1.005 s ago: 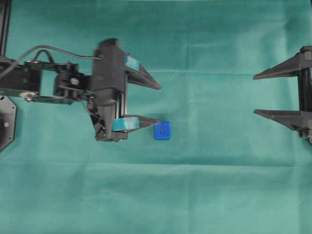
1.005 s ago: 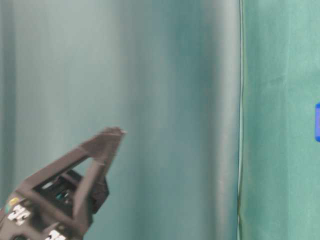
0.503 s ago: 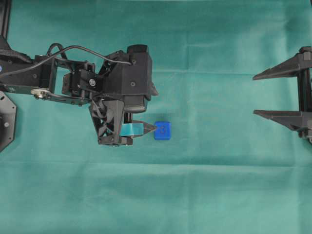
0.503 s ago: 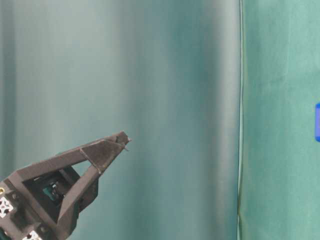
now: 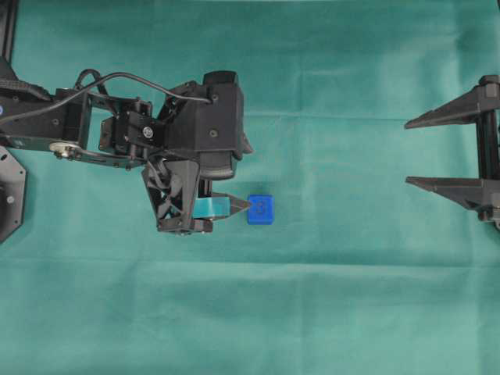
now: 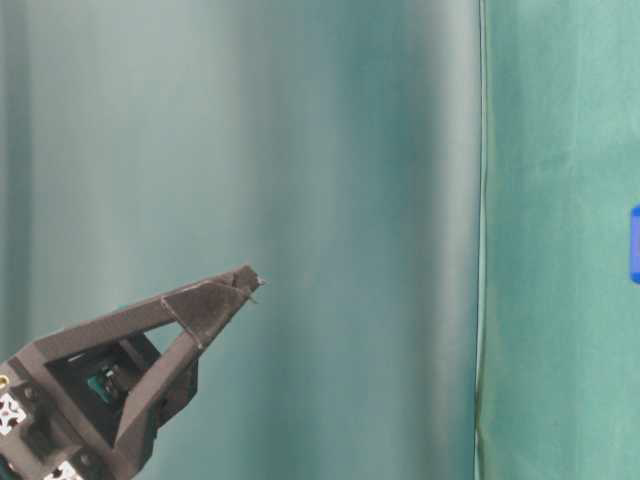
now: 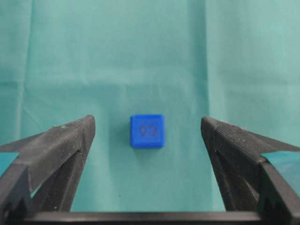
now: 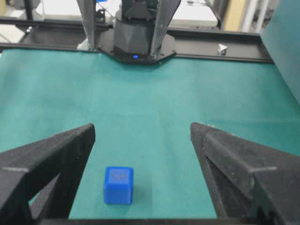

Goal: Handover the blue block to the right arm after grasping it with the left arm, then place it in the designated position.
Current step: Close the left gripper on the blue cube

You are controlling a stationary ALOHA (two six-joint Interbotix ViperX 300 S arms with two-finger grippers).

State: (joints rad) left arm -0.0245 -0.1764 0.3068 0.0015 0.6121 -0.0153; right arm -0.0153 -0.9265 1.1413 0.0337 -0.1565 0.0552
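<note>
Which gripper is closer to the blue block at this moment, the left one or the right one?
Left. The left gripper is open right by the blue block, its fingers on either side in the wrist view. The right gripper waits open at the far right edge, well apart.

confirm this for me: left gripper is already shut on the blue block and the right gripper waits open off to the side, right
Not quite. The left gripper is open, its fingers either side of the blue block without touching it, as the left wrist view shows. The right gripper does wait open off to the side.
</note>
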